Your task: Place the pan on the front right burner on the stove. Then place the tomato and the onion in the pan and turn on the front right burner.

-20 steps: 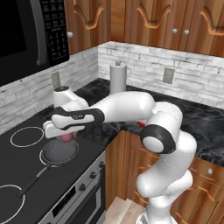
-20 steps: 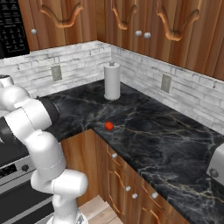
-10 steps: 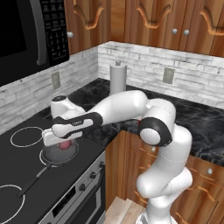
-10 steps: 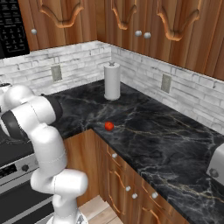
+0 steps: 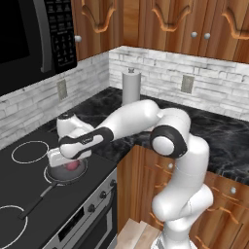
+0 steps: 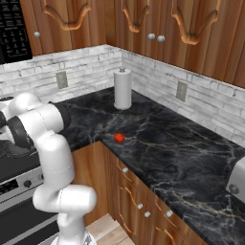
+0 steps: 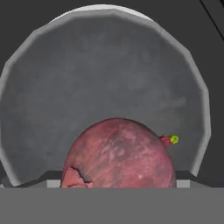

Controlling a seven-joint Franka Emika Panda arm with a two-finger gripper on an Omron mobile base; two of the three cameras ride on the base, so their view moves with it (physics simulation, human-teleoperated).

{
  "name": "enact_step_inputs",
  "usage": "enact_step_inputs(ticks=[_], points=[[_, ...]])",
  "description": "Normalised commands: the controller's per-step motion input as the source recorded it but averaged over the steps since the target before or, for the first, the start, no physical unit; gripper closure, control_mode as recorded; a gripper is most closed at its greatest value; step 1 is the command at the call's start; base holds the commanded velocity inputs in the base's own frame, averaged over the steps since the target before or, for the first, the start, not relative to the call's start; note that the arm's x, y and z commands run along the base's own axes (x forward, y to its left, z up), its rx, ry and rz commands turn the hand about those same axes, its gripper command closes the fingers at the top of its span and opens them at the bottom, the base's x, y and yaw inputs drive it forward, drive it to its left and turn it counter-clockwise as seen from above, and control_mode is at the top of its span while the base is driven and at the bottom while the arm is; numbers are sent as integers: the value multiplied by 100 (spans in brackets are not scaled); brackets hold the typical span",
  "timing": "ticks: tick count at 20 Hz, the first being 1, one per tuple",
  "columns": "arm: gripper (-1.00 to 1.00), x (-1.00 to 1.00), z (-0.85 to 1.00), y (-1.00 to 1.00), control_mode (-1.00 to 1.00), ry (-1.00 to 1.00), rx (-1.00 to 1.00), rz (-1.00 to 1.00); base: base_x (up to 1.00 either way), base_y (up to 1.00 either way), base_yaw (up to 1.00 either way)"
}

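The dark grey pan (image 5: 57, 175) sits on the front right burner (image 5: 47, 168) of the black stove (image 5: 29, 192), its thin handle pointing toward the stove's front left. My gripper (image 5: 69, 163) hangs just above the pan's floor, shut on the pinkish-purple onion (image 5: 72, 166). In the hand view the onion (image 7: 118, 153) bulges up from the bottom edge, with the pan's (image 7: 105, 74) grey floor behind it and a sliver of the burner's white ring past its far rim. The red tomato (image 6: 119, 138) lies on the black counter to the right of the stove.
A paper towel roll (image 5: 130, 87) stands at the back of the marble counter (image 6: 162, 148). A microwave (image 5: 29, 39) hangs above the stove. Black knobs (image 5: 100, 194) line the steel front panel. A toaster (image 6: 237, 181) sits at the far right.
The gripper has come down with the onion, from above the pan to just over its floor. The tomato and the pan have stayed put.
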Motion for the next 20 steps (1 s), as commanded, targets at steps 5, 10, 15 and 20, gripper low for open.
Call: enact_step_inputs(ticks=[5, 10, 15, 20], points=[[100, 23, -12, 9, -100, 0, 0, 0, 0, 0, 0], [100, 29, -11, 17, -100, 0, 0, 0, 0, 0, 0], [100, 9, -15, 19, -100, 0, 0, 0, 0, 0, 0], [-100, -9, -5, 11, -100, 0, 0, 0, 0, 0, 0]])
